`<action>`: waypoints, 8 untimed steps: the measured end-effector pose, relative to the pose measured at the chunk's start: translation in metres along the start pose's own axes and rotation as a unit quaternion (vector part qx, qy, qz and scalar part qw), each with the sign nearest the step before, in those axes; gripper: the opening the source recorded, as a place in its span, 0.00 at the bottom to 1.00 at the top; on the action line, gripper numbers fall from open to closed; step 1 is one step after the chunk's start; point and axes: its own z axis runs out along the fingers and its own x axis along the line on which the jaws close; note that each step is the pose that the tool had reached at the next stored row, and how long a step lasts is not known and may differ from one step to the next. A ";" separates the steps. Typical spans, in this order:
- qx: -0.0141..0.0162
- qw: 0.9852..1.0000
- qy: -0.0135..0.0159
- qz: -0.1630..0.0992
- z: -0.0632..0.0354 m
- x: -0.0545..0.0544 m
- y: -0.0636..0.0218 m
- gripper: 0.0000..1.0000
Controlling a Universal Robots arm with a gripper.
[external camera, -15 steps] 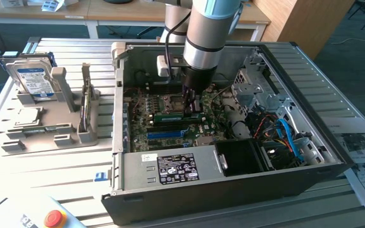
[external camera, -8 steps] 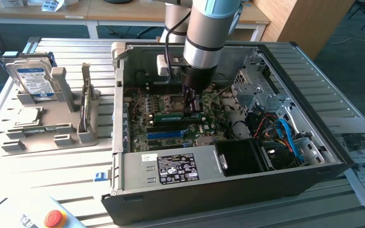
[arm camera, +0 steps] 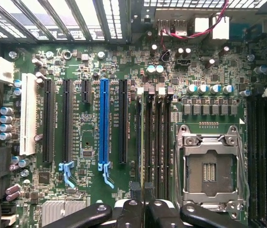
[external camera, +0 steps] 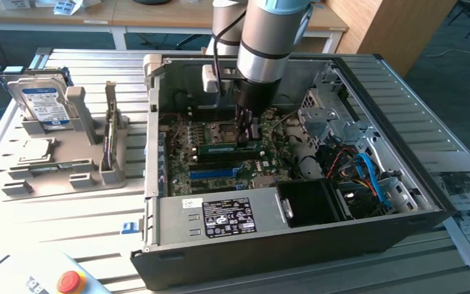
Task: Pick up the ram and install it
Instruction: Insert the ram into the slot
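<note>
The gripper, jaws nearly closed, appears to pinch the ram by its upper edge directly below the fingertips, with the stick's long axis parallel to the memory slots immediately beneath it inside the computer case.

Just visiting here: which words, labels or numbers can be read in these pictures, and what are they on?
Nothing reads clearly enough to quote.
Hard drive label: blue and white, print too small.
Power supply sticker: white marks on black, too small.
Motherboard lettering beside the blue slot: blurred.
Printed papers: too small.
</note>
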 end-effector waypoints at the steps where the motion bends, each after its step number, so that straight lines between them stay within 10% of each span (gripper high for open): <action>1: 0.000 1.000 0.000 0.000 -0.0015 0.000 0.0001 0.12; 8: 0.000 1.000 0.000 0.000 -0.0134 0.000 0.0005 0.12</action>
